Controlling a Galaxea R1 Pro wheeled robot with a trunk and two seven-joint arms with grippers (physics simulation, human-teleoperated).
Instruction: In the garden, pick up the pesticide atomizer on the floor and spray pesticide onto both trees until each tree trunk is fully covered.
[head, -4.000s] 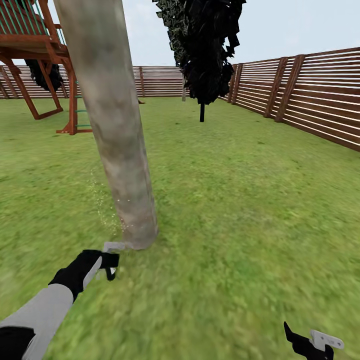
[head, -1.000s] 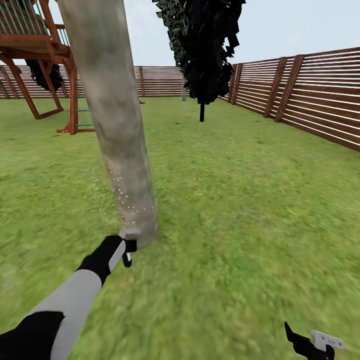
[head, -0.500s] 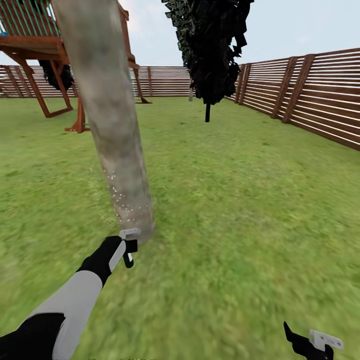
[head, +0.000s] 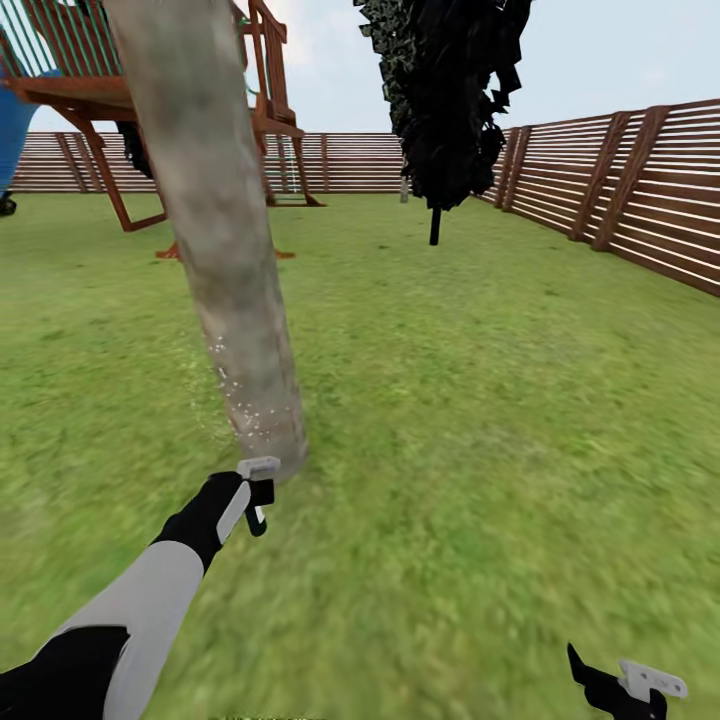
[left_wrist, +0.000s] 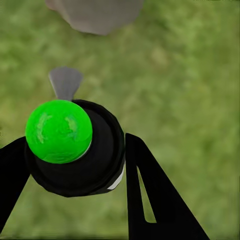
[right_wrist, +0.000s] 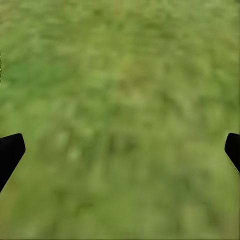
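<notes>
A thick pale mottled tree trunk rises from the grass in front of me, with white pesticide specks on its lower part. My left gripper is shut on the pesticide atomizer right at the trunk's base. In the left wrist view the atomizer is a black bottle with a green cap, held between the black fingers, and the trunk base lies just ahead. My right gripper hangs low at the right, open over bare grass.
A dark-leaved tree with a thin black trunk stands further back. A wooden play structure stands at the back left. A brown slat fence runs along the right and the back. Open lawn lies to the right.
The whole view has shifted: the camera turned left, so the fence, play structure and dark tree slid right. My left gripper keeps the atomizer at the trunk's base.
</notes>
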